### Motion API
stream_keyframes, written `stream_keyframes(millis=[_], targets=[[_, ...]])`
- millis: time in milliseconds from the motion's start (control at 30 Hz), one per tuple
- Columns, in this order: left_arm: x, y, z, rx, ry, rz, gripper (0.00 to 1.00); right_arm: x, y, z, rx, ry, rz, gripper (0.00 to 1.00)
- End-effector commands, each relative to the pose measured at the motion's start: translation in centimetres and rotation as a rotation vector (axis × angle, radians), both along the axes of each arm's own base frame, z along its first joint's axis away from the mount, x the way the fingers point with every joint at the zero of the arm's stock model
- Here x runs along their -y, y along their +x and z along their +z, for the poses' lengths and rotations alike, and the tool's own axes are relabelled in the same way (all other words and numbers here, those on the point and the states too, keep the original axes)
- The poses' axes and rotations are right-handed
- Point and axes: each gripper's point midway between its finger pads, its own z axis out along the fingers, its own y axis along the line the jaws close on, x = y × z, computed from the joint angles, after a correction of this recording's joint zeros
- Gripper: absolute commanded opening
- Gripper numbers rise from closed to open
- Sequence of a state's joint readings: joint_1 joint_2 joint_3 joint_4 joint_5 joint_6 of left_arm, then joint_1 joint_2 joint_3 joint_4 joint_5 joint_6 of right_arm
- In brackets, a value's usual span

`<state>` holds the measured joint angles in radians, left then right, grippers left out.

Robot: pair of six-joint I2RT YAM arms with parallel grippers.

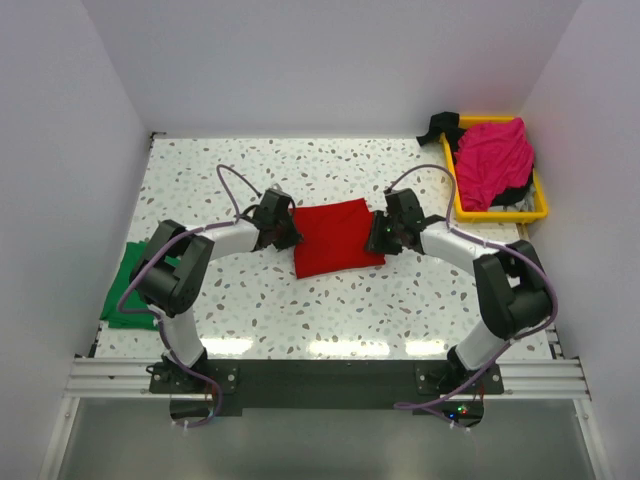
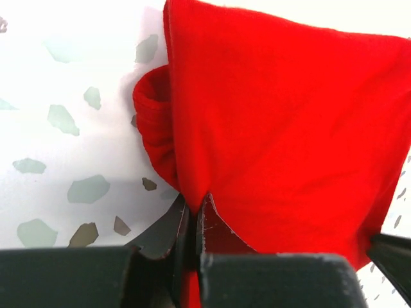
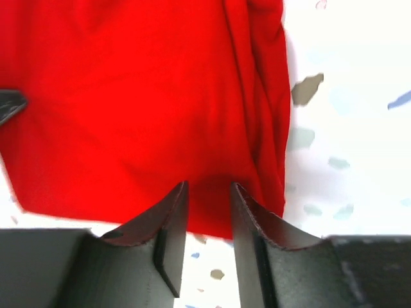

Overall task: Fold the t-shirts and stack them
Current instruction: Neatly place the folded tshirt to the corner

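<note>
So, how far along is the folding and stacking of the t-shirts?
Done, it seems: the green t-shirt lies flat at the table's left edge. In hand: the red t-shirt, part folded mid-table, left gripper shut on its edge, right gripper open at the opposite edge. Remaining: the pink t-shirt lies crumpled in the yellow tray; nothing is stacked.

Table: white flat tabletop speckled with grey and brown flecks (image 1: pixel 300 310), filling the middle of the top view between pale walls.
Centre: bright red cloth t-shirt (image 1: pixel 335 237), folded to a rough rectangle, lying flat and slightly tilted.
Lower left: green cloth t-shirt (image 1: pixel 120 300), folded, at the tabletop's left edge, well apart from the red one.
Upper right: yellow rectangular plastic tray (image 1: pixel 495 214), standing in the corner.
Beside the tray: crumpled black cloth piece (image 1: pixel 438 126), at its upper left corner.
</note>
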<state>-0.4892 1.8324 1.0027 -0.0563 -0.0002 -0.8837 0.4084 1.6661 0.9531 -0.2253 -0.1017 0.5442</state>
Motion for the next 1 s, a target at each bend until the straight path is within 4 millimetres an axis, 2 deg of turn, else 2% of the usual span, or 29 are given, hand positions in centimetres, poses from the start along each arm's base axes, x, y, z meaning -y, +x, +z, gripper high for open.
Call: stream_keyframes(millis=[0,167,300,400,467,500,533,600,667,700,767,800,867,900,967], targets=[[-1.7,-2.1,-1.9,-0.124,0.068,0.087,0.0,-0.6,0.4,4.3,0.114,0.082,-0.012,0.39],[-2.5,-0.3,0.9,-0.107,0.073,0.204,0.0,-0.6,-0.4,8.4,0.204,0.146,-0.015,0.53],[-4.8,1.1,2.5,-0.114,0.025,0.296,0.0,-0.6,-1.3,9.9,0.229,0.177,-0.003,0.56],[-9.0,2.8,3.5,-0.115,0.012,0.405,0.0,-0.8,-1.8,10.9,0.242,0.201,0.013,0.56],[-11.2,3.3,4.2,-0.122,0.032,0.464,0.0,-0.9,-2.0,11.3,0.247,0.212,0.019,0.56],[-13.2,3.8,4.6,-0.122,0.042,0.515,0.0,-1.0,-2.1,11.6,0.25,0.223,0.028,0.56],[-14.6,3.5,4.6,-0.143,0.076,0.555,0.0,-1.0,-2.2,11.8,0.252,0.226,0.03,0.56],[-17.4,4.2,5.8,-0.133,0.083,0.627,0.0,-1.2,-2.4,12.1,0.256,0.234,0.038,0.56],[-19.3,4.0,6.2,-0.146,0.101,0.672,0.0,-1.1,-2.4,12.2,0.257,0.232,0.04,0.56],[-21.0,4.0,6.6,-0.146,0.102,0.711,0.0,-1.1,-2.4,12.1,0.256,0.232,0.04,0.56],[-22.7,3.7,7.0,-0.154,0.109,0.74,0.0,-1.2,-2.5,12.1,0.251,0.232,0.048,0.56],[-24.5,3.6,7.4,-0.149,0.107,0.781,0.0,-1.3,-2.5,12.2,0.254,0.234,0.049,0.56],[-26.2,3.0,7.8,-0.157,0.115,0.81,0.0,-1.4,-2.5,12.1,0.253,0.238,0.055,0.56],[-27.8,2.7,8.4,-0.15,0.114,0.848,0.0,-1.4,-2.4,12.2,0.252,0.239,0.056,0.56],[-29.2,1.9,8.9,-0.155,0.132,0.875,0.0,-1.5,-2.4,12.2,0.249,0.244,0.059,0.56]])
